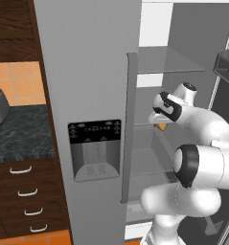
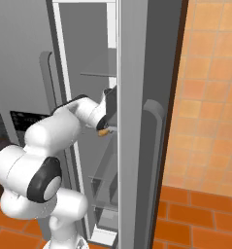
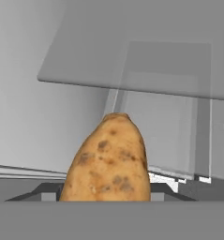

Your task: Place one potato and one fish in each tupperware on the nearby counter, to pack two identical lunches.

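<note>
While the arm is reached into the fridge: the step in hand is judged to be the lifting out of the first potato.
Fridge (image 1: pixel 87 72): its right door is swung open; the left door, with the dispenser panel, is closed.
Desk (image 1: pixel 20 136): the dark speckled top lies just left of the fridge, over drawers with silver handles; the potato is to be carried there.
Arm (image 1: pixel 202 127): it is bent into the open right half of the fridge, close to the closed door's edge, so it should be drawn straight back before any swing to the left.
Glass shelf (image 3: pixel 132 61): it hangs inside the fridge above the potato; little lift should be given until the hand is clear of it.
Jaws: they are closed part-way around the potato, which appears gripped at its lower end.
Potato (image 3: pixel 108 161): it is held inside the fridge, at mid height; being rounded, it may slip, so slow, level carrying is advised.
</note>
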